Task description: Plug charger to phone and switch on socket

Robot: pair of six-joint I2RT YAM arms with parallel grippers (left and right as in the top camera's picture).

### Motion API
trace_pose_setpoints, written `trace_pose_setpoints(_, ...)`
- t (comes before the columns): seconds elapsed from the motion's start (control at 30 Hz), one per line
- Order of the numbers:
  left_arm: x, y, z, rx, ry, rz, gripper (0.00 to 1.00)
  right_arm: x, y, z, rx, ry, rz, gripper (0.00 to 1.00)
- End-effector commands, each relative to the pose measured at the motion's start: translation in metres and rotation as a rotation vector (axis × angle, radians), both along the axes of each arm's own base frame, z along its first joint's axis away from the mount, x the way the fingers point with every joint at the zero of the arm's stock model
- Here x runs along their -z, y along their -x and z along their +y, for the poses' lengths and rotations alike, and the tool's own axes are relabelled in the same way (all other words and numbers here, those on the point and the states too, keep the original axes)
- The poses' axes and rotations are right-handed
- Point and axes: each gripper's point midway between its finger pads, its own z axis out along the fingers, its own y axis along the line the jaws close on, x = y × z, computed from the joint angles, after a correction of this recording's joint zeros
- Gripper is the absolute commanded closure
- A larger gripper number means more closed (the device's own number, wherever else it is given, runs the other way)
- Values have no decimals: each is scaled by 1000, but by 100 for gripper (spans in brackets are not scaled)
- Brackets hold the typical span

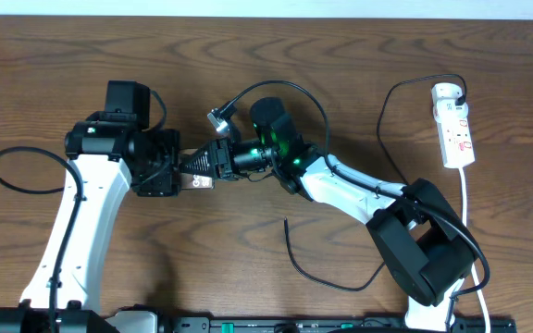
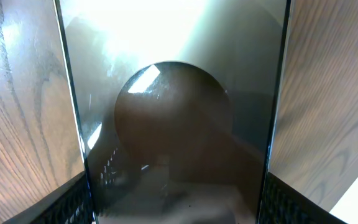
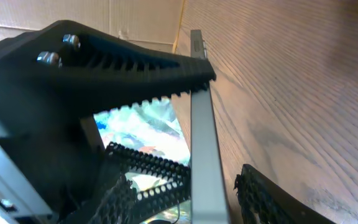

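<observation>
Above the wood table point(image 1: 248, 55), your left hand point(image 1: 176, 171) gripped the phone point(image 2: 173, 137). Your right hand point(image 1: 199, 165) stood part-open astride the phone's 3 o'clock edge, holding nothing. The charger point(image 1: 322, 282) lay loose at that hand's 5 o'clock.

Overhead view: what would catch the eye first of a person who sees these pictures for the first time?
Left of the table's middle the two arms meet at the phone: the left gripper holds it by its two long sides, and the right gripper has its jaws around one edge. At the far right lies the white socket, and the free end of the charger lies loose on the wood.
</observation>
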Motion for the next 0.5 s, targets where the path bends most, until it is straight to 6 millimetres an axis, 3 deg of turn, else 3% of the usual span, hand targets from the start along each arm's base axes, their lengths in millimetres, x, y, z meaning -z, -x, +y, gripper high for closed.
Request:
trace_pose_setpoints(0.0, -6, 0, -6, 10, 13, -18, 92, -5, 1, 3, -3, -9, -26, 47)
trace_pose_setpoints(0.47, -6, 1, -9, 16, 29, -17, 93, -5, 0, 3, 2, -7, -28, 53)
